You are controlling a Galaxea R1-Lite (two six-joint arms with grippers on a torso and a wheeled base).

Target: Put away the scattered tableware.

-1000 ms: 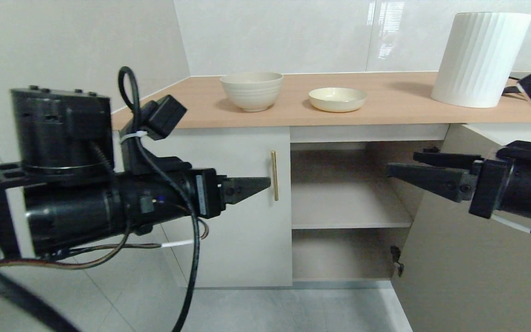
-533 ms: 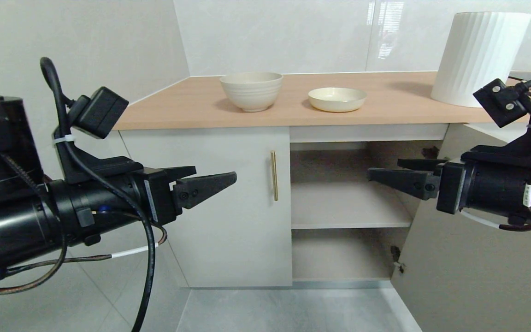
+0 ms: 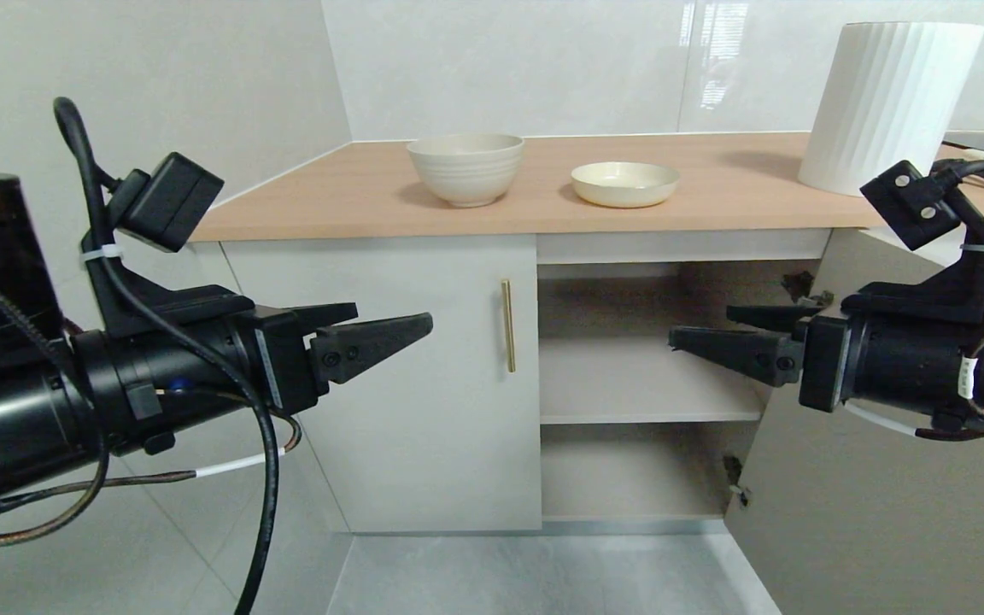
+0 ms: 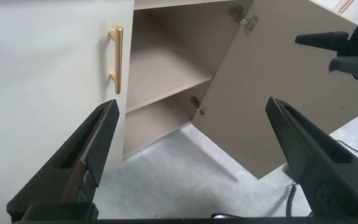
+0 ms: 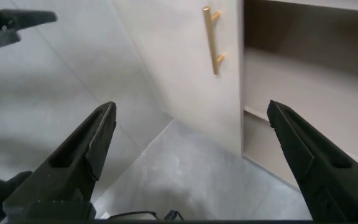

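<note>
A ribbed cream bowl (image 3: 465,167) and a shallow cream dish (image 3: 625,184) stand on the wooden counter (image 3: 714,201). My left gripper (image 3: 394,318) hangs open in front of the shut left cupboard door, well below the bowl. My right gripper (image 3: 701,326) is open too, level with the open cupboard's upper shelf (image 3: 637,376). Neither holds anything. The left wrist view looks between its open fingers (image 4: 98,134) at the cupboard, with the right gripper (image 4: 328,46) farther off. In the right wrist view the open fingers (image 5: 98,134) frame the floor and door.
A tall white ribbed container (image 3: 885,107) stands on the counter's right. The left door has a gold handle (image 3: 508,325). The right door (image 3: 876,495) is swung open toward me. Two bare shelves lie inside. Grey tiled floor (image 3: 543,572) spreads below.
The left arm has drawn back to the left, its fingertips now short of the gold handle. The right arm has come in from the right, toward the open cupboard.
</note>
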